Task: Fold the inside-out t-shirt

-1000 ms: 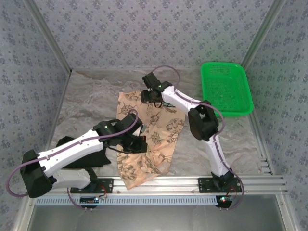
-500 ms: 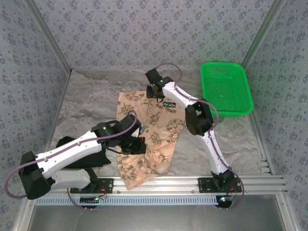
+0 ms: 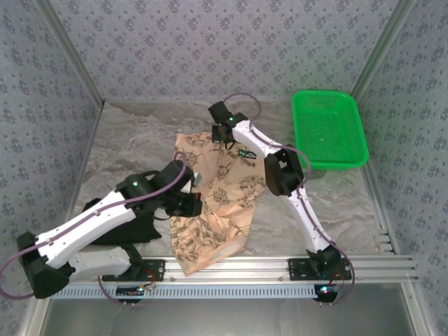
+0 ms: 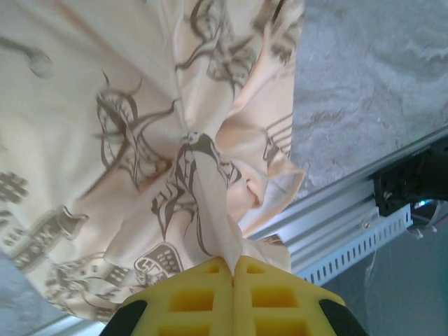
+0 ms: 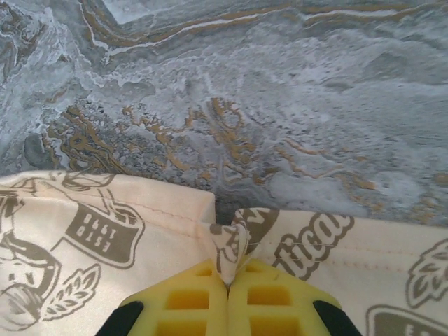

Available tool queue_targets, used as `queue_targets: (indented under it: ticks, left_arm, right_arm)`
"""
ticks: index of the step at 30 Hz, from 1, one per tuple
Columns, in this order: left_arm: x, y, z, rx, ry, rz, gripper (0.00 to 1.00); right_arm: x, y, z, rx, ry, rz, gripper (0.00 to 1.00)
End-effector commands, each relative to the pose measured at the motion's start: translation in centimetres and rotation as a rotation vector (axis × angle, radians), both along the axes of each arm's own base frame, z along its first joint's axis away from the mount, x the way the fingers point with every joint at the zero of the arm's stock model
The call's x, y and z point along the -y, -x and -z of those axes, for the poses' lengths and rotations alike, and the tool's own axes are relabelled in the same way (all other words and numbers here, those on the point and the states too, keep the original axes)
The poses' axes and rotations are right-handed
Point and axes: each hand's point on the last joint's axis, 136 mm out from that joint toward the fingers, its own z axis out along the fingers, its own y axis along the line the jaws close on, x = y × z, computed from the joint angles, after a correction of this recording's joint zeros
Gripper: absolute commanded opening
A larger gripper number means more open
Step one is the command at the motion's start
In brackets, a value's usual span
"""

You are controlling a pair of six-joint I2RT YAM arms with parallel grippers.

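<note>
The inside-out t-shirt [image 3: 224, 189], peach-tan with dark printed drawings, lies stretched from the table's middle toward the front rail. My left gripper [image 3: 194, 203] is shut on a bunched fold of the shirt [image 4: 210, 203] at its left side; the cloth rises in a ridge straight into the yellow pads [image 4: 189, 297]. My right gripper [image 3: 224, 136] is shut on the shirt's far hem [image 5: 241, 241], a small pinch of printed cloth caught between its yellow pads [image 5: 273, 301]. The neck label is in view.
A green basket [image 3: 329, 128] stands at the back right. A black folded garment [image 3: 129, 227] lies under the left arm. The aluminium front rail [image 3: 280, 264] runs under the shirt's near end. Marbled table surface [image 5: 280, 105] lies beyond the hem.
The left gripper has moved left and slightly back with its fold, pulling the shirt's left side. The right gripper has come down and closed on the far hem.
</note>
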Motion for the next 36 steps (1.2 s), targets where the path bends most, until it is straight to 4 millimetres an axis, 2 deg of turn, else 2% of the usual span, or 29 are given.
queue_targets:
  ticks: [1,6,8,10,13,17,20,23,26,28,34,36]
  left_arm:
    - [-2.6,-0.6,-3.1,0.169,-0.042,0.031,0.0]
    - [-3.8,-1.7,-6.2,0.355,-0.06,0.086,0.0]
    - [-3.6,-1.7,-6.2,0.382,-0.063,0.127,0.0]
    - [-3.0,-1.5,-5.2,0.367,-0.063,0.175,0.0]
    - [-1.3,-1.1,-3.0,0.319,-0.038,0.237,0.0]
    - [1.1,-0.5,-0.4,0.25,0.013,0.305,0.0]
    - [1.4,-0.2,1.5,0.216,-0.016,0.331,0.0]
    - [1.5,0.0,2.1,0.204,-0.033,0.361,0.0]
    - [2.0,0.4,2.0,0.202,-0.012,0.394,0.0]
    - [2.3,0.6,2.1,0.193,0.005,0.41,0.0]
    - [3.3,1.5,2.6,0.157,0.033,0.458,0.0]
    - [3.4,1.6,2.9,0.151,0.031,0.462,0.0]
  right_arm:
    - [1.9,-0.9,-9.5,0.149,-0.003,0.038,0.03]
    - [5.6,-0.7,-16.2,0.235,-0.029,0.104,0.09]
    - [7.1,-0.5,-17.9,0.245,-0.064,0.122,0.12]
    - [8.4,-0.2,-18.3,0.237,-0.075,0.14,0.13]
    - [9.5,0.2,-16.7,0.206,-0.078,0.156,0.13]
    - [10.5,1.1,-11.8,0.111,-0.051,0.18,0.13]
    - [10.9,1.8,-8.3,0.047,-0.052,0.192,0.13]
    - [11.1,2.3,-5.7,-0.018,-0.053,0.187,0.15]
    - [11.9,2.5,-4.5,-0.051,-0.032,0.193,0.22]
    - [12.5,2.4,-4.5,-0.054,-0.035,0.196,0.24]
    - [13.7,1.8,-4.8,-0.056,-0.053,0.206,0.22]
    - [13.7,1.9,-4.7,-0.063,-0.058,0.205,0.25]
